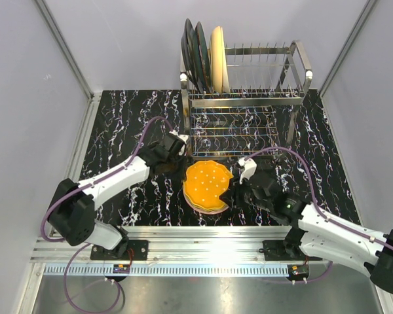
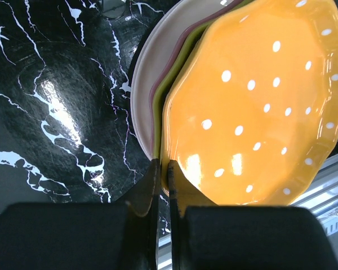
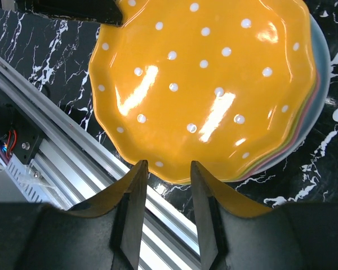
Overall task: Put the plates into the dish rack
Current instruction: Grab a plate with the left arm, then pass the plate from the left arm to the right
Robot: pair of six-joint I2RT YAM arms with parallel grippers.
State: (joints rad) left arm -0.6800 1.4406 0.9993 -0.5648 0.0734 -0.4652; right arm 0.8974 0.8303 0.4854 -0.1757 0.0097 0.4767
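At centre of the top view, on the black marbled worktop [image 1: 118, 124]: stack of plates [image 1: 206, 209], orange plate [image 1: 206, 182] with white dots uppermost, green, pink and pale rims peeking out beneath. Behind it, at upper centre: dish rack [image 1: 262, 98], with three dark plates [image 1: 195, 55] and a cream plate [image 1: 217, 57] standing on edge at its left end. Left hand [image 1: 182, 171] at the stack's left rim, fingers [image 2: 149, 191] pressed almost together right at the orange plate's edge; cannot tell whether a rim sits between them. Right hand [image 1: 230, 193] at the stack's right side, fingers [image 3: 134, 191] spread, tips just short of the orange rim, aluminium rail [image 3: 62, 143] showing between them.
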